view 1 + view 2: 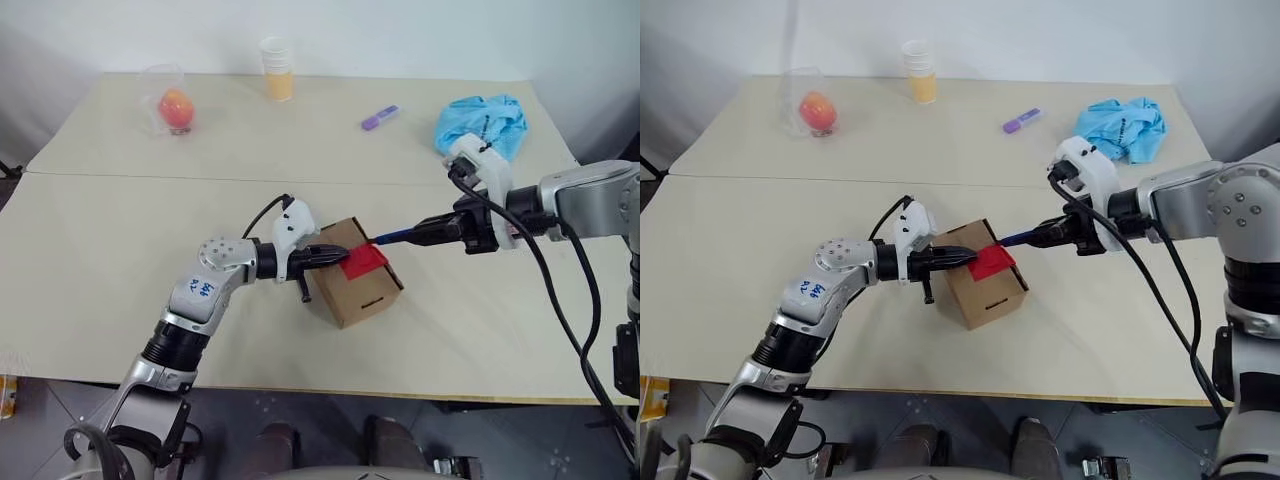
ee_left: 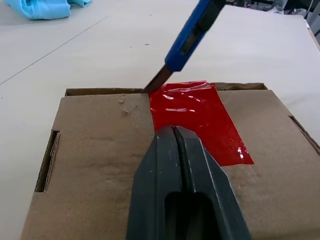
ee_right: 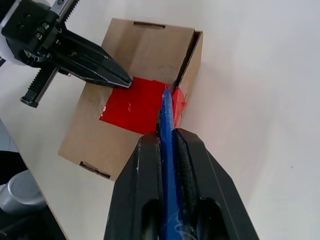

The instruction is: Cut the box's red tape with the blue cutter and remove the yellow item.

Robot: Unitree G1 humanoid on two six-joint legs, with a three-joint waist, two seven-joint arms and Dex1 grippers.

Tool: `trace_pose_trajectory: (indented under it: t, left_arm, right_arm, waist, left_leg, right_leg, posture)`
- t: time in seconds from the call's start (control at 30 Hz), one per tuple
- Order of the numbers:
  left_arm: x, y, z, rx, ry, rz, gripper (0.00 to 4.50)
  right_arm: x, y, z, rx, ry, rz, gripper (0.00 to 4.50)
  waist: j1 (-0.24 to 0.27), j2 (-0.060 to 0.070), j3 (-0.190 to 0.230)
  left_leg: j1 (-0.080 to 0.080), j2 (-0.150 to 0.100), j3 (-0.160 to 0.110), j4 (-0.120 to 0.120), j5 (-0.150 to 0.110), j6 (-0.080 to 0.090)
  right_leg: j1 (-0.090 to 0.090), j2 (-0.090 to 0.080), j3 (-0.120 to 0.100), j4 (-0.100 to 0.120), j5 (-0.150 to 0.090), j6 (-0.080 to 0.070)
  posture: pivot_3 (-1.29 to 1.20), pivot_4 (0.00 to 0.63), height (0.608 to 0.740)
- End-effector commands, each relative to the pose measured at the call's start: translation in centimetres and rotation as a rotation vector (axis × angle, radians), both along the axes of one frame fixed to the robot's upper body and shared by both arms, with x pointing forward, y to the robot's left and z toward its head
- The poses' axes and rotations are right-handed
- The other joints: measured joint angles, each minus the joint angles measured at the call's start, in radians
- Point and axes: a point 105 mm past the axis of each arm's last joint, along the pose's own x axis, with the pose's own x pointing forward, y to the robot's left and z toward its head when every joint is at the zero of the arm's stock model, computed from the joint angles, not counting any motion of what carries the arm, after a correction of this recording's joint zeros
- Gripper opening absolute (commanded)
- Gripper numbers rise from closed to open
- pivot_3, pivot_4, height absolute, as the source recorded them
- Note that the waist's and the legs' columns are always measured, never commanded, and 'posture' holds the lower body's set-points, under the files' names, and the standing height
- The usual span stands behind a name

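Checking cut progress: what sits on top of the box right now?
On the box: the red tape, the shut left gripper pressing at its edge, and the blue cutter blade at the far edge. Closed flaps hide the inside.

The left arm reaches forward and rightward, its wrist nearly level, the left gripper [image 1: 338,256] with black fingers pressed together at the tips. The right arm bends in from the right, its wrist angled down and leftward, the right gripper [image 1: 1038,237] clamped.
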Motion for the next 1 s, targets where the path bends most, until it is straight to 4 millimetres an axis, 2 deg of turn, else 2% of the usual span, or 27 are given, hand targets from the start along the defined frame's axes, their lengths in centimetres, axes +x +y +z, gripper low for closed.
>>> trace_pose_trajectory:
  t: [0.03,0.33,0.53,0.57,0.6,0.63,0.73,0.8,0.9,1.0]
  left_arm:
    - [-0.6,-0.4,-1.7,0.041,0.029,-0.004,0.0]
    - [-1.2,0.0,-2.5,0.052,0.035,0.017,0.0]
    - [-1.8,0.4,-2.3,0.119,0.043,-0.034,0.0]
    - [-1.7,0.5,-1.6,0.068,0.055,-0.015,0.0]
    - [-1.6,0.5,-0.7,-0.054,0.13,0.036,0.0]
    - [-2.0,0.4,-0.5,-0.061,0.139,0.025,0.0]
    - [-2.7,0.3,-1.2,0.072,0.101,-0.065,0.0]
    - [-2.1,0.5,-1.1,0.075,0.092,-0.044,0.0]
    - [-1.2,0.8,-0.9,0.089,0.074,-0.01,0.0]
    - [-1.1,0.7,-1.0,0.083,0.08,-0.02,0.0]
  right_arm:
    - [-0.8,0.7,0.2,0.003,0.009,0.056,0.11]
    - [-1.0,0.6,-0.1,0.003,0.01,0.05,0.11]
    - [-0.1,1.2,0.6,0.015,0.003,0.041,0.11]
    - [0.0,1.6,0.6,0.088,0.042,0.052,0.11]
    - [0.1,2.3,0.7,0.144,0.047,0.064,0.11]
    - [0.3,2.7,0.9,0.134,0.016,0.062,0.11]
    - [1.5,2.4,2.3,0.074,-0.04,0.017,0.11]
    - [1.9,1.8,2.6,0.068,-0.021,-0.008,0.11]
    - [1.7,1.5,1.8,0.037,-0.001,-0.008,0.11]
    - [1.3,1.5,1.3,0.037,0.015,0.014,0.11]
  waist:
    - [0.0,0.0,0.0]
    - [0.0,0.0,0.0]
    - [-0.004,0.0,0.0]
    - [-0.007,0.0,0.0]
    - [-0.011,0.0,-0.001]
    - [-0.014,0.0,0.0]
    - [-0.021,0.0,0.0]
    - [-0.019,0.0,0.0]
    - [-0.016,-0.001,-0.001]
    - [-0.019,-0.001,-0.001]
  left_leg:
    - [0.0,0.0,0.0,0.0,0.0,0.0]
    - [0.0,0.0,-0.001,0.0,0.0,0.0]
    - [0.0,0.0,-0.001,0.0,0.0,0.0]
    - [0.001,0.0,-0.001,0.0,0.0,0.0]
    - [0.001,0.001,-0.001,0.0,0.0,0.0]
    - [0.002,0.001,-0.002,0.0,0.0,0.0]
    - [0.002,0.0,-0.004,0.0,0.0,0.0]
    - [0.002,0.0,-0.003,0.0,0.0,0.0]
    - [0.002,-0.001,-0.005,0.0,0.0,0.0]
    - [0.002,-0.001,-0.004,0.0,0.0,0.001]
  right_leg:
    - [0.0,0.0,0.0,0.0,0.0,0.0]
    - [0.0,0.0,0.001,0.0,0.0,0.0]
    - [0.0,0.0,0.002,0.001,0.0,0.0]
    - [0.0,0.0,0.002,0.001,0.0,0.0]
    - [0.0,0.0,0.002,0.001,0.0,0.0]
    - [0.0,0.0,0.003,0.002,0.0,0.0]
    - [-0.002,0.0,0.006,0.004,0.0,0.0]
    - [-0.003,0.0,0.007,0.005,0.0,0.0]
    - [-0.002,0.0,0.006,0.004,0.0,0.0]
    - [-0.002,0.0,0.007,0.004,0.0,-0.001]
  posture:
    - [0.0,0.15,0.74]
    - [0.0,0.15,0.74]
    - [0.0,0.15,0.74]
    - [0.0,0.15,0.74]
    - [0.0,0.15,0.74]
    - [0.0,0.15,0.74]
    - [0.0,0.15,0.74]
    - [0.0,0.15,0.74]
    - [0.0,0.15,0.74]
    - [0.0,0.15,0.74]
